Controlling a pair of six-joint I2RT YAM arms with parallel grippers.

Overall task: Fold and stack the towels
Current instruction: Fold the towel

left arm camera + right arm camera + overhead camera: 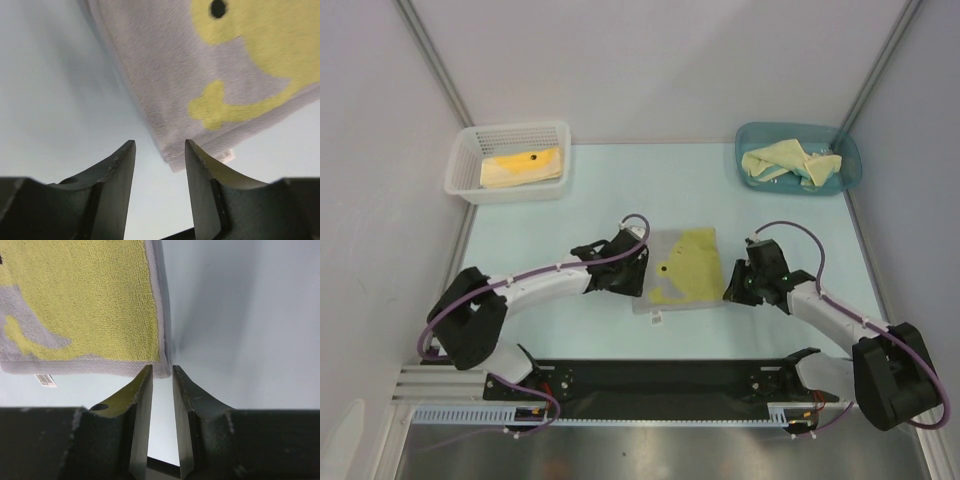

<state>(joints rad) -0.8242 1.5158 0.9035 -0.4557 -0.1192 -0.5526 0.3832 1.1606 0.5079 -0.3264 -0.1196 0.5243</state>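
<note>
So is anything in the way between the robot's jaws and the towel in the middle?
No, nothing I can see. The grey-and-yellow towel lies on the table, and both arms' jaws sit right at its corners, with nothing in between.

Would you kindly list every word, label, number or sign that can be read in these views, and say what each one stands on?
No text can be read in any view.
The white tag at the edge of the grey and yellow towel: barcode-like print, too small to read.
</note>
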